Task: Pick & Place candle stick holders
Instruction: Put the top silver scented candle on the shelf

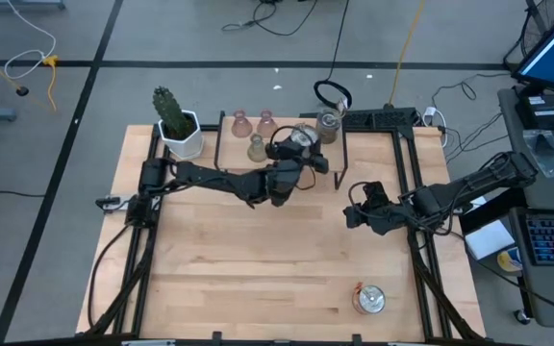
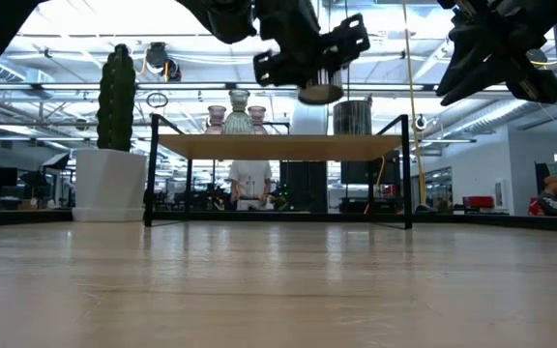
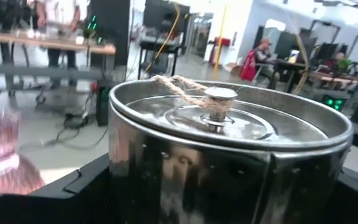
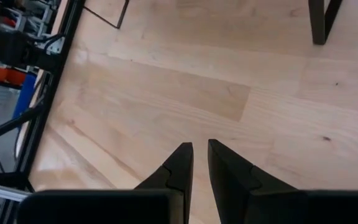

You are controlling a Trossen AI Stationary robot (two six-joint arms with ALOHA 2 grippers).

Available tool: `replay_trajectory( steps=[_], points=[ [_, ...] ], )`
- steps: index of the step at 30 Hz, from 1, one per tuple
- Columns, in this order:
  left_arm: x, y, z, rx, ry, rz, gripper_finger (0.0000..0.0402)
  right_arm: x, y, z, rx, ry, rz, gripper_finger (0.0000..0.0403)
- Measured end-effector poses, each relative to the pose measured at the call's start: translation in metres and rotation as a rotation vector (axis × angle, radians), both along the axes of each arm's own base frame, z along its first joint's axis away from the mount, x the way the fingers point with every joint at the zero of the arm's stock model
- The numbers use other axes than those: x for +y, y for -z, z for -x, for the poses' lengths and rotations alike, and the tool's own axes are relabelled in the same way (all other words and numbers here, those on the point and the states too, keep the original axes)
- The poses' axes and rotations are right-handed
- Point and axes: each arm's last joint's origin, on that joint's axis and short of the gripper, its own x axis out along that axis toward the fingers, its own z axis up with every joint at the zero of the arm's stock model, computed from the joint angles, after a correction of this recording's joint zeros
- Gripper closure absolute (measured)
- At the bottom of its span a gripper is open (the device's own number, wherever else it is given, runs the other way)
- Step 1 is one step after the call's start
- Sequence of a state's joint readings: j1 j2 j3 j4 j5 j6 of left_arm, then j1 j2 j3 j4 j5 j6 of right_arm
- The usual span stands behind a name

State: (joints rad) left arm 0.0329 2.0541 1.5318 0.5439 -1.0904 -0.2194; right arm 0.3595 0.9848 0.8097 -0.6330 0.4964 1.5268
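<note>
Wooden bench [image 1: 258, 279]: my left fingers [image 1: 299, 144] pinch a silver holder [image 3: 229, 155] above the shelf [image 2: 278, 147], placing next; right fingers [image 4: 201, 163] nearly pressed together, empty.

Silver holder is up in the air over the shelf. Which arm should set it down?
Left. Its tool already grips the silver holder above the shelf, beside the pink holders. The right tool hangs apart over bare table, nearly shut and holding nothing.
</note>
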Motion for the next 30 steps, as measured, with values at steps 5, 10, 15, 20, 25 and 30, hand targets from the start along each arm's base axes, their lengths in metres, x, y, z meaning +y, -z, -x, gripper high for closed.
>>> replay_trajectory(
  steps=[5, 10, 15, 20, 25, 30],
  points=[
    [0.012, 0.008, 0.001, -0.008, -0.026, 0.048, 0.0042, 0.0, 0.0, 0.0, 0.011, -0.027, 0.014, 0.0358],
    [0.016, 0.009, 0.002, 0.006, -0.038, 0.049, 0.0042, 0.001, 0.0, 0.0, 0.022, -0.056, 0.017, 0.0358],
    [0.014, 0.013, 0.0, -0.016, -0.024, 0.062, 0.0042, 0.001, 0.0, 0.0, 0.024, -0.062, 0.023, 0.0358],
    [0.01, 0.022, -0.002, 0.021, -0.034, 0.063, 0.0042, 0.001, 0.0, 0.0, 0.026, -0.069, 0.029, 0.0358],
    [0.013, 0.027, -0.004, 0.014, -0.041, 0.069, 0.0042, 0.0, -0.001, 0.001, 0.02, -0.069, 0.027, 0.0358],
    [0.02, 0.03, -0.004, 0.026, -0.038, 0.072, 0.0042, 0.0, -0.002, 0.002, 0.011, -0.069, 0.024, 0.0358]
  ],
)
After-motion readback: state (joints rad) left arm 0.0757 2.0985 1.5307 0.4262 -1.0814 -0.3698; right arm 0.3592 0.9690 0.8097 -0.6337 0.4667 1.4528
